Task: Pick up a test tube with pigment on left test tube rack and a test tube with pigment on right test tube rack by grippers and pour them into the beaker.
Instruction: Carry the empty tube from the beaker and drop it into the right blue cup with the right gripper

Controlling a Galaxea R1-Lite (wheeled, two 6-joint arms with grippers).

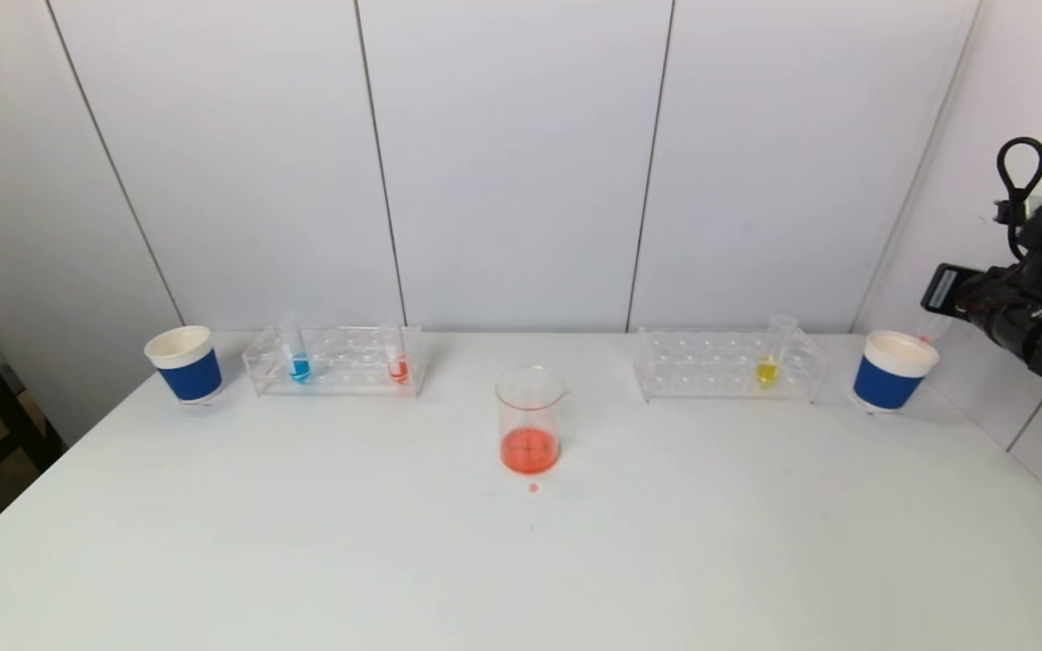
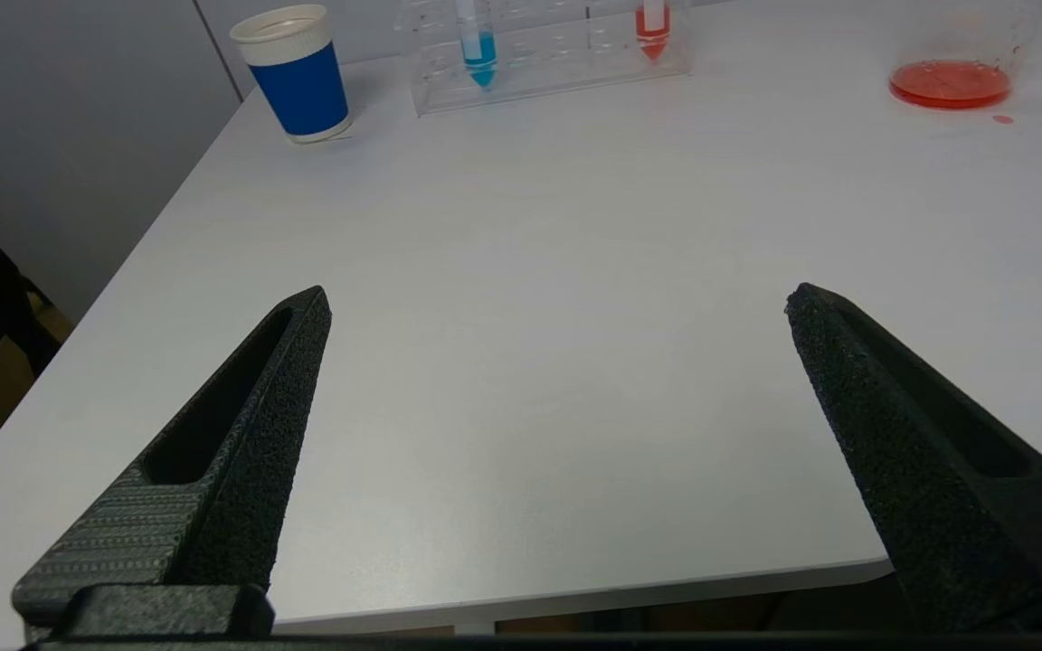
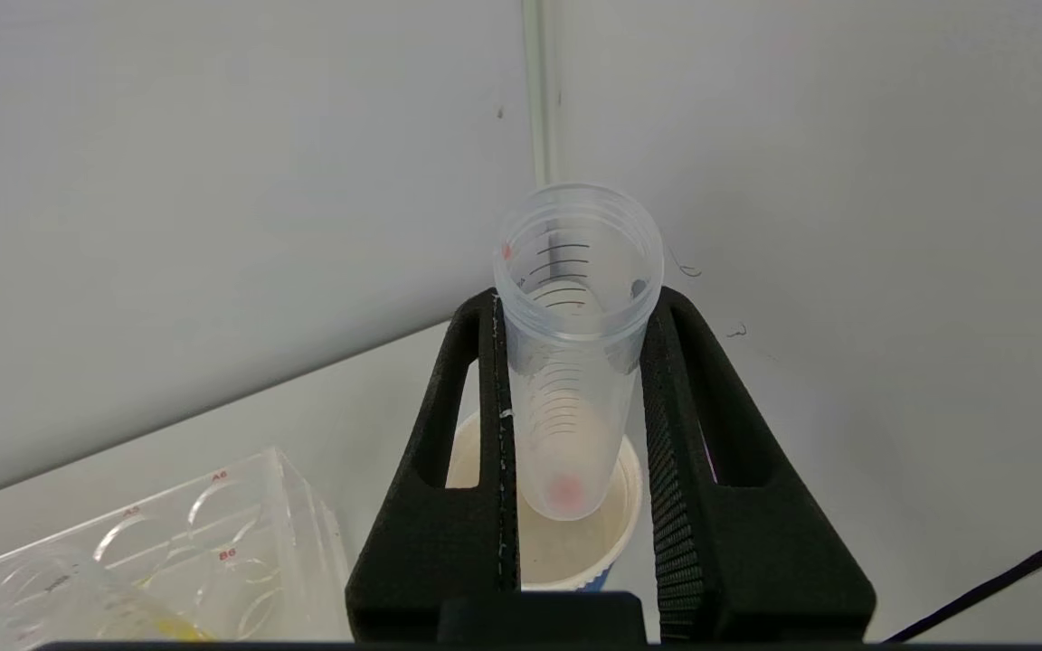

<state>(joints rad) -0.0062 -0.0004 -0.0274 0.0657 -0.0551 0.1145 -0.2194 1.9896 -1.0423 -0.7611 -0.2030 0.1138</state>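
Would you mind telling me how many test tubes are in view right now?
4: a blue one and a red one in the left rack, a yellow one in the right rack, and a nearly empty one held by the right gripper.

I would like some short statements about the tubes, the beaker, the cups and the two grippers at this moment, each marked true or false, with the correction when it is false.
1. The beaker holds orange-red liquid. True.
2. The left test tube rack holds a blue tube and a yellow tube. False: it holds a blue tube and a red tube; the yellow tube stands in the right test tube rack.
3. The right gripper is shut on a nearly empty tube above the right paper cup. True.
4. The left gripper grips the blue tube. False: it is open over the table, far from the rack.
5. Only one paper cup is on the table. False: there is also a left paper cup.
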